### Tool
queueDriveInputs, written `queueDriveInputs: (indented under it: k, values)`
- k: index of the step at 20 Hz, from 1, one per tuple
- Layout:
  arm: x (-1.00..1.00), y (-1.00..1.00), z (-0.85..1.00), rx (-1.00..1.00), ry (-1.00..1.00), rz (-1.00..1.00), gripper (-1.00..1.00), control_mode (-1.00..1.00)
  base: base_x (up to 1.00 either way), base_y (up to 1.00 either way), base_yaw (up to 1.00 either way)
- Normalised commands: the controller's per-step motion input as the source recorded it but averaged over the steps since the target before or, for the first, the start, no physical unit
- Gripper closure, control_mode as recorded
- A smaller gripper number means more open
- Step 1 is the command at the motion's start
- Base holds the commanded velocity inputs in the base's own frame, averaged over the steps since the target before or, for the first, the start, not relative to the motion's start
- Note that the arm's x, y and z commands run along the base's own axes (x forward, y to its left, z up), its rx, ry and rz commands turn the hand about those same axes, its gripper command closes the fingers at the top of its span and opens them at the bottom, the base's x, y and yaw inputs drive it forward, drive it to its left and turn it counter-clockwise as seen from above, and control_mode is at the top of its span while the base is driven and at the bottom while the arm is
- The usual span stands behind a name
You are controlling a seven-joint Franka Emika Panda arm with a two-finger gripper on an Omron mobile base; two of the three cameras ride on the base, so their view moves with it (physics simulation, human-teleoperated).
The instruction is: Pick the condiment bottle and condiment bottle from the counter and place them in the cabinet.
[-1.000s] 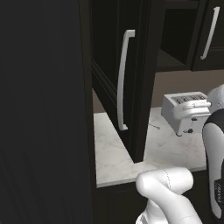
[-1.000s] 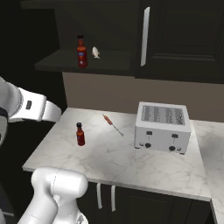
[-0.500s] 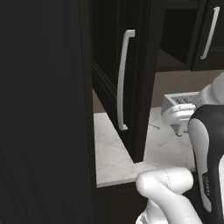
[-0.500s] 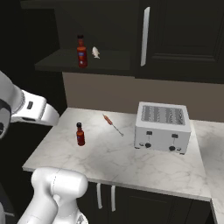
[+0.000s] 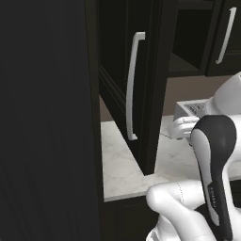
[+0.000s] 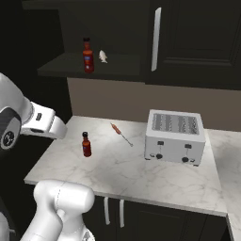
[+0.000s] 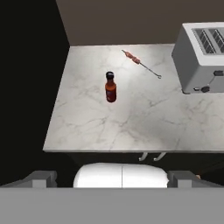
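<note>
Dark finger tips barely peek up at the bottom of the hand view, wide apart with nothing between them, so the gripper (image 7: 111,177) looks open and empty, though I can't say exactly how far.

Straight ahead of the jaws and well below them, the red bottle (image 7: 110,87) stands upright on the counter (image 7: 131,118), long axis vertical, dark cap on top. It's well apart from the jaws, a touch left of the centre line in the hand view. My guess is the coming move is a drop down and forward, with the fingers closing across the body from the sides.

Further out past the bottle lies a skewer (image 7: 141,63), and off to the right sits the toaster (image 7: 202,56). Neither is close enough to crowd the grab, I think.

In the right base view another red bottle (image 6: 87,55) already stands on the open cabinet shelf (image 6: 89,69), with a small white thing (image 6: 102,56) just beside it that's too tiny to make out. So one appears done, one left.

The bottle label is too small to read. No writing on the toaster that I can see either.
</note>
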Motion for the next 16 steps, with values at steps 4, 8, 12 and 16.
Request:
queueDriveInputs:
  k: [4,8,12,16]
  values:
    - [0.22,0.00,-0.24,0.00,0.00,0.03,-1.00,-1.00,0.00,0.00,0.00]
    - [0.17,0.00,-0.19,0.00,-0.01,0.03,-1.00,-1.00,0.00,0.00,0.00]
    - [0.19,0.00,-0.20,0.00,0.00,0.01,-1.00,-1.00,0.00,0.00,0.00]
    - [0.19,0.01,-0.16,0.00,0.00,0.02,-1.00,-1.00,0.00,0.00,0.00]
